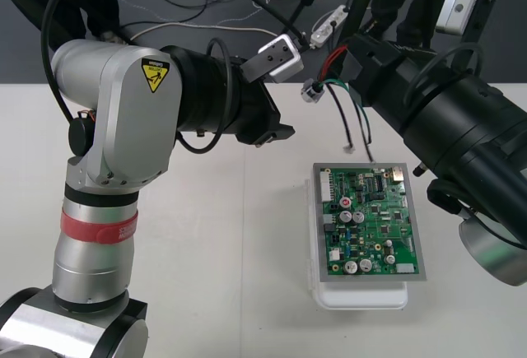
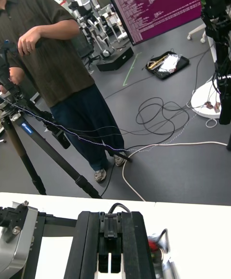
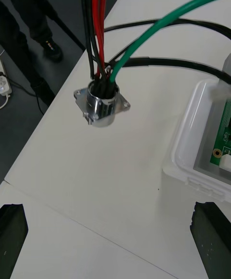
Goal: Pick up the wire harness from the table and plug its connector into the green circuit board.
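Observation:
The wire harness hangs in the air from my right gripper [image 1: 350, 60], which is shut on its red, green and black wires [image 1: 356, 107] near the table's far edge. Its round metal socket [image 1: 313, 90] [image 3: 102, 104] dangles to the left of that grip. The thin wire ends [image 1: 350, 150] reach down toward the far edge of the green circuit board [image 1: 370, 220], apart from it. My left gripper [image 1: 276, 130] [image 3: 111, 240] is open just left of the socket, its fingers [image 3: 12, 233] wide apart. In the right wrist view my own fingers [image 2: 103, 250] stand together with the red wire [image 2: 153, 247] beside them.
The board sits on a white base [image 1: 362, 296] [image 3: 190, 130] right of the table's centre. The left arm's big silver links [image 1: 107, 127] cover the left side of the table. Loose cables and a white power strip [image 1: 328, 25] lie on the dark floor beyond the far edge.

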Robot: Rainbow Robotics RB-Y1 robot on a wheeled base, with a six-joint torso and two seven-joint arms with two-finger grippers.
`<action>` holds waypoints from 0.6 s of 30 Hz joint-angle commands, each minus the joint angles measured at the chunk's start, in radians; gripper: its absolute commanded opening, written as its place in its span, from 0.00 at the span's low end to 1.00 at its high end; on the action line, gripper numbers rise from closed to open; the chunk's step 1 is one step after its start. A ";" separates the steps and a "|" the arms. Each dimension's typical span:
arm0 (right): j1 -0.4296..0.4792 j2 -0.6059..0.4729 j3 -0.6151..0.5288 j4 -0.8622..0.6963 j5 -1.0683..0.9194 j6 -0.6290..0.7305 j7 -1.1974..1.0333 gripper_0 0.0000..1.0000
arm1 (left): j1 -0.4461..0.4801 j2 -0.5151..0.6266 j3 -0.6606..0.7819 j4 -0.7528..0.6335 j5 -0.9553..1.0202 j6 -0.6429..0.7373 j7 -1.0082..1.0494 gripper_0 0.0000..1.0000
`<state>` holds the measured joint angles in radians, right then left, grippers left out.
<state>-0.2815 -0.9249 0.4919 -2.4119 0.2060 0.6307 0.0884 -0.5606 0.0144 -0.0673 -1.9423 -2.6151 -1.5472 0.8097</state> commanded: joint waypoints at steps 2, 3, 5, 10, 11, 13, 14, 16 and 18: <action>0.036 -0.049 -0.018 -0.038 0.041 -0.065 0.039 0.00 | -0.032 -0.032 0.004 -0.041 0.056 -0.024 0.046 1.00; 0.044 -0.052 -0.024 -0.038 0.041 -0.074 0.040 0.00 | -0.032 -0.027 0.004 -0.043 0.067 -0.024 0.046 1.00; 0.084 -0.065 -0.061 -0.038 0.042 -0.123 0.040 0.00 | -0.030 0.004 0.012 -0.041 0.116 -0.024 0.046 1.00; 0.173 -0.112 -0.139 -0.038 0.041 -0.241 0.039 0.00 | -0.030 0.088 0.029 -0.041 0.264 -0.024 0.046 1.00; 0.180 -0.120 -0.147 -0.038 0.041 -0.253 0.039 0.00 | -0.028 0.098 0.030 -0.041 0.279 -0.024 0.045 1.00; 0.214 -0.146 -0.185 -0.038 0.042 -0.306 0.037 0.00 | -0.019 0.136 0.032 -0.041 0.349 -0.013 0.043 1.00; 0.223 -0.152 -0.194 -0.036 0.041 -0.321 0.037 0.00 | -0.016 0.147 0.034 -0.041 0.369 -0.005 0.043 1.00; 0.262 -0.169 -0.237 -0.024 0.042 -0.394 0.036 0.00 | 0.004 0.191 0.029 -0.041 0.451 0.036 0.039 1.00; 0.294 -0.173 -0.273 -0.001 0.042 -0.477 0.036 0.00 | 0.019 0.226 0.023 -0.041 0.515 0.076 0.034 1.00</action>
<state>-0.0510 -1.0515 0.3099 -2.4108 0.2365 0.2513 0.0884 -0.5587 0.1556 -0.0592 -1.9424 -2.1913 -1.5461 0.8097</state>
